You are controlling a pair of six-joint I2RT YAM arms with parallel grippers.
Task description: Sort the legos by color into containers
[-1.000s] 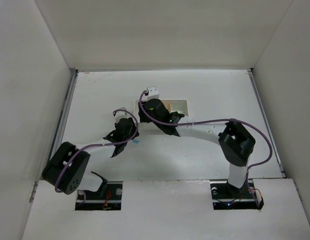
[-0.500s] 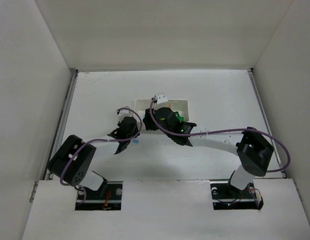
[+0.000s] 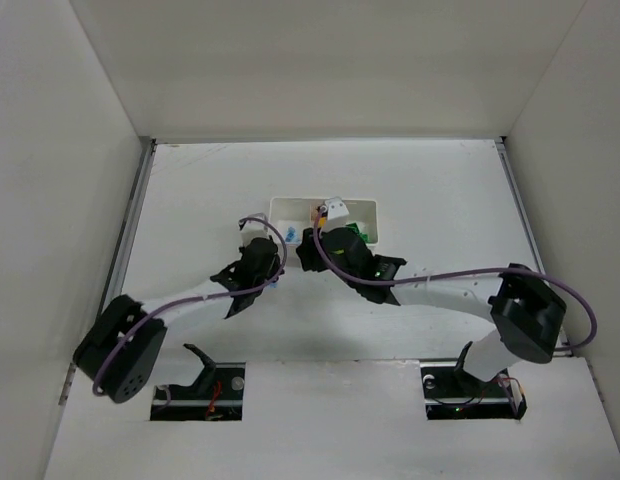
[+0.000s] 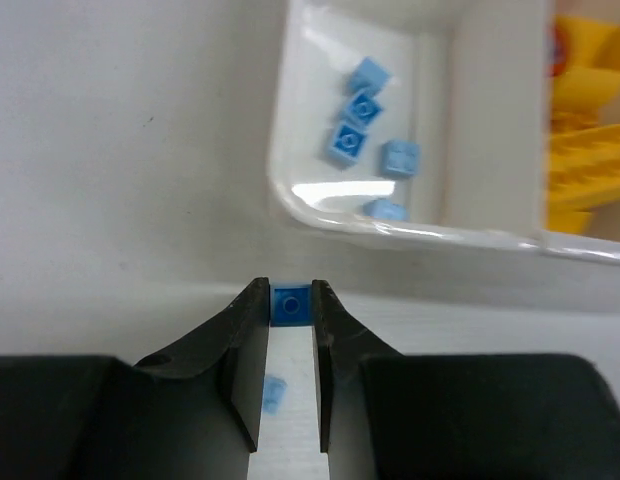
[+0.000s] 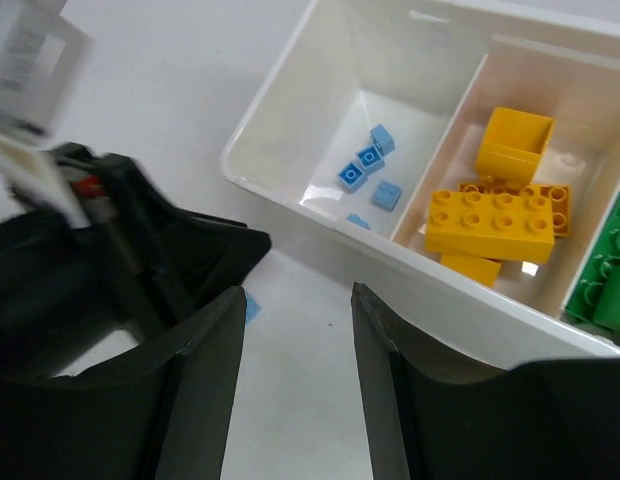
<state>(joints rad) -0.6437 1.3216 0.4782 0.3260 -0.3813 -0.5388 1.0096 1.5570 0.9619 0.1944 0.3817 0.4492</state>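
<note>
Pinching tiny blue lego between left gripper tips, lower centre of frame, just below tray rim. Light, rigid, slick: flat-side hold, gentle squeeze. Empty right gripper spread wide. Possibly second blue lego on table beneath, blurred.

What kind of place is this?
Probably a robot test booth: plain white walls box in a table, two robot arms stand at its near edge, and the left gripper holds a blue lego near a tray.

Left arm stretched forward and inward; black two-finger left gripper clamped on a small light blue plastic brick. Right arm reaching leftward; black right gripper spread wide
</note>
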